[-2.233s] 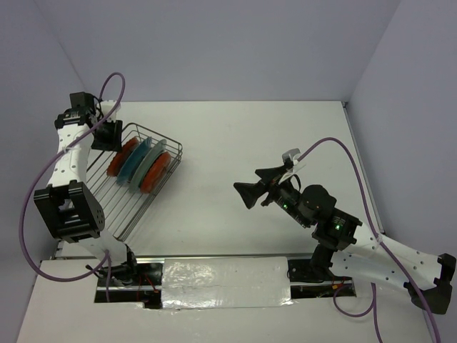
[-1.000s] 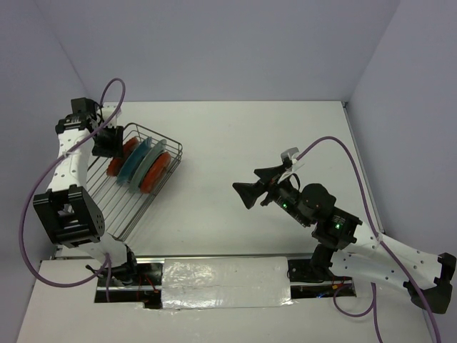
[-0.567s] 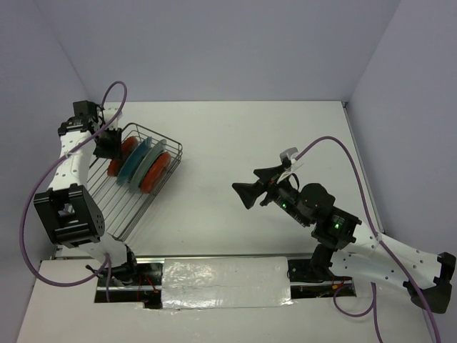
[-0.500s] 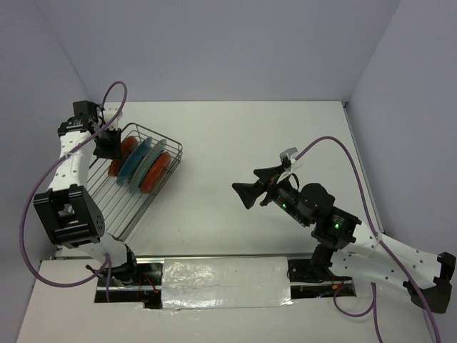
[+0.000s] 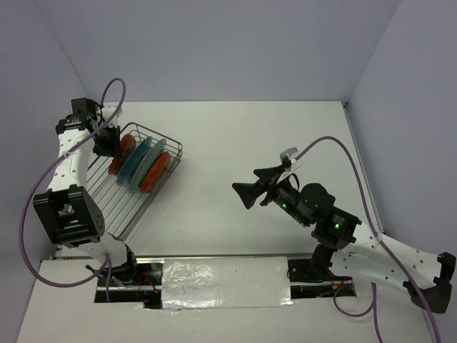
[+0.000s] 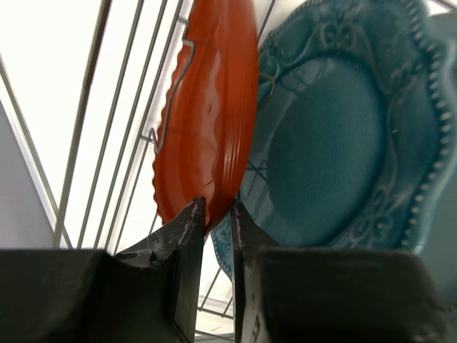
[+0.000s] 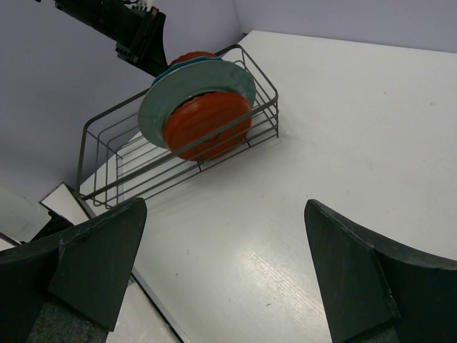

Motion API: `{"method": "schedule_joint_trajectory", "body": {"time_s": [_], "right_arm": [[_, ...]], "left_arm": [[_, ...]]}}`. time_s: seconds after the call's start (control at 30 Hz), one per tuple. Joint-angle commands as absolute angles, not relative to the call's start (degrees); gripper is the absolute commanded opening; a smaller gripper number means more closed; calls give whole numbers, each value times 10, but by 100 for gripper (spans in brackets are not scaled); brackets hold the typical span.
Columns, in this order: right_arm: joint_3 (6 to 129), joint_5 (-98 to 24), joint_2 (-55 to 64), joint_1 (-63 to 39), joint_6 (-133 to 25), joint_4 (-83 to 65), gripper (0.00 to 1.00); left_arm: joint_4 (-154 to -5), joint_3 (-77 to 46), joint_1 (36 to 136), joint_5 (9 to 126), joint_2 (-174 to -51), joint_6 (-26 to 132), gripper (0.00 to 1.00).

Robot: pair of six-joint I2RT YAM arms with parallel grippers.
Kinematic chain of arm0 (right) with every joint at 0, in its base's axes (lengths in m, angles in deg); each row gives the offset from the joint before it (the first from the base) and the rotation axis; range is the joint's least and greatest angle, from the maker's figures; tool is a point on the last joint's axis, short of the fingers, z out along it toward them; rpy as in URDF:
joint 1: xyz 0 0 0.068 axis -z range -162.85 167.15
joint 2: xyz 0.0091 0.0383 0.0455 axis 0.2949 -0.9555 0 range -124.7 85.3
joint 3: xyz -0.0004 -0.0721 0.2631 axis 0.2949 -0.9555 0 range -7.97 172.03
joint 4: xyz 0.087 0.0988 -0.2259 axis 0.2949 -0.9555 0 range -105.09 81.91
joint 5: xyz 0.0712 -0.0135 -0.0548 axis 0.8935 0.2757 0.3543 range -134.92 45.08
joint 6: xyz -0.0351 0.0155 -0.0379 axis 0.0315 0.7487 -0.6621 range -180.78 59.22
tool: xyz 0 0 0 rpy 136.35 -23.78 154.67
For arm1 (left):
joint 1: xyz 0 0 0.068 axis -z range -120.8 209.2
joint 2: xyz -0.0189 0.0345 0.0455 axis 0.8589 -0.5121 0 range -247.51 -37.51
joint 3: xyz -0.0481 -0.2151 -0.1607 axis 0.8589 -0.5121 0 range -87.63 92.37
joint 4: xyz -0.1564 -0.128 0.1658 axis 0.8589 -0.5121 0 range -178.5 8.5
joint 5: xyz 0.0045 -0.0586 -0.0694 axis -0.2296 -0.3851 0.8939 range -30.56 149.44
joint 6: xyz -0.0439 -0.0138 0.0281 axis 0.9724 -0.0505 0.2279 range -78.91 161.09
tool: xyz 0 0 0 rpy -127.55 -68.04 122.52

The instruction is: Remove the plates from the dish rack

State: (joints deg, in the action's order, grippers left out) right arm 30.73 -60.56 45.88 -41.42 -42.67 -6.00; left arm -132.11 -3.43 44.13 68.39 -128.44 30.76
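The dish rack (image 5: 140, 187) stands at the left with several plates upright in it. My left gripper (image 5: 108, 143) is at the rack's far left end, and its jaws are shut on the top rim of a red-orange plate (image 6: 214, 107). In the left wrist view the left gripper (image 6: 216, 209) pinches that rim, and the teal scalloped plate (image 6: 343, 143) stands right behind it. The right wrist view shows the rack (image 7: 107, 168), the grey-teal plate (image 7: 187, 87) and the second red-orange plate (image 7: 207, 125). My right gripper (image 5: 246, 193) is open, empty and held above the table.
The rack's near half (image 5: 118, 207) holds only wire and prongs. White table surface (image 5: 235, 136) lies between the rack and the right arm. Walls close off the left, back and right sides. A purple cable (image 5: 107, 89) loops over the left arm.
My left gripper has shifted slightly down and in against the outermost red-orange plate at the rack's far end. The plates and the right arm have not moved.
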Motion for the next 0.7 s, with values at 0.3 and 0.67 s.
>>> {"method": "schedule_joint_trajectory", "body": {"time_s": [0.3,0.67], "right_arm": [[335,-606,464,-412,-435,-55,98],[338,-605,461,-412,-436,-58,98]], "left_arm": [[-1343,47,439,700,-1277,323,0],[-1341,52,438,744,-1248,344,0]]}}
